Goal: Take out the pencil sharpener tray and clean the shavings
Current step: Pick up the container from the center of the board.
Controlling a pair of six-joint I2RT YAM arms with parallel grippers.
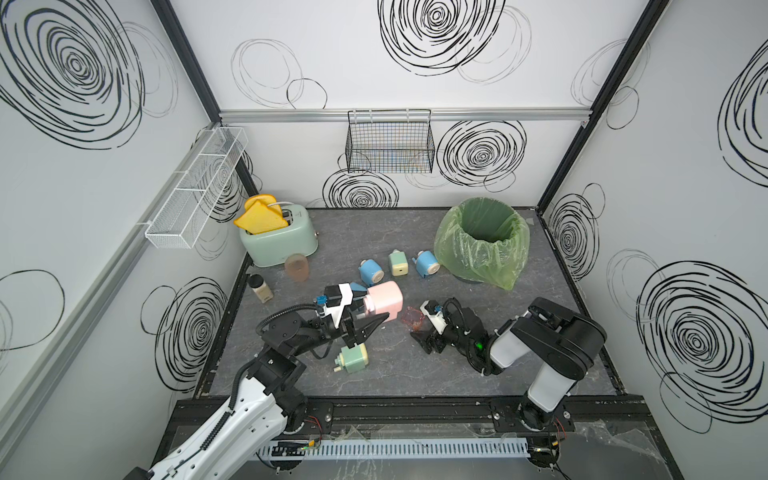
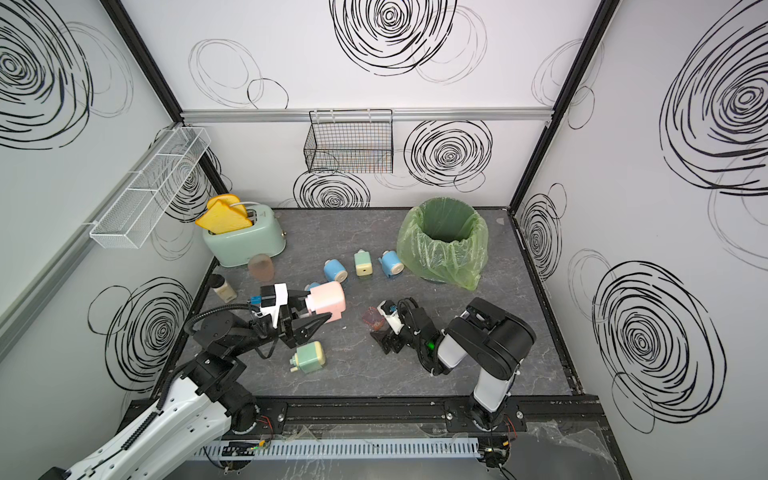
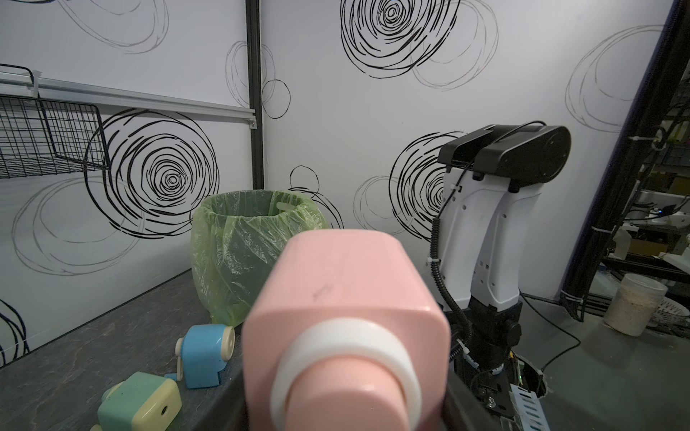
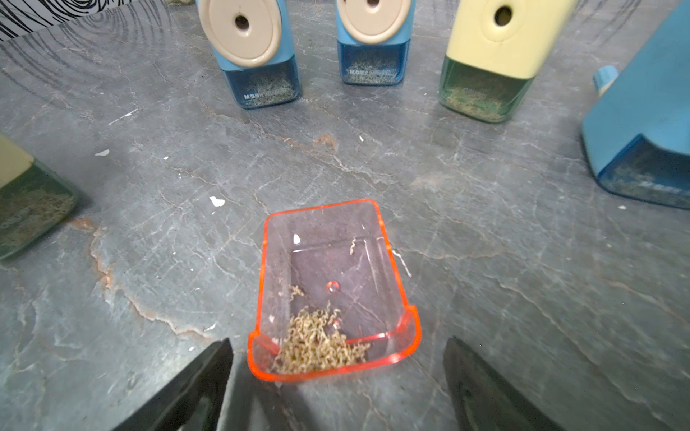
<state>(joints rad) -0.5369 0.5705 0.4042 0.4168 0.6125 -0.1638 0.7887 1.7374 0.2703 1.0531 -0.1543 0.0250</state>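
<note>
The orange tray [image 4: 332, 261] is lying on the grey bench [image 1: 415, 374], out of its sharpener. It is sitting on the robot's side of the green-bagged bin [image 1: 482, 241] and well apart from it. A small heap of curly shavings [image 4: 321, 350] is resting at the tray's end nearest the right fingers [image 4: 201, 384]. Those fingers are standing spread wide, 1 on each side of that end, and are gripping nothing. In the right wrist view a strip of bench is showing between each finger and the tray wall.

The left fingers [image 1: 374, 323] are pinching the pink sharpener [image 1: 384, 301] by its round nose end, with its body pointing roughly toward the bin. It is also hanging on the robot's side of the bin, off toward the left arm.

Between the tray and the bin, 3 more are sitting in a row. They are a blue sharpener [image 1: 371, 272], a yellow sharpener [image 1: 398, 264] and a second blue sharpener [image 1: 427, 262], the last just beside the bin's bag. In the right wrist view, shavings are showing through their see-through bases.

A green sharpener [image 1: 353, 359] is standing upright, the farthest of them from the bin. A mint toaster [image 1: 280, 237] is standing well apart from the bin, level with it along the back of the bench.
</note>
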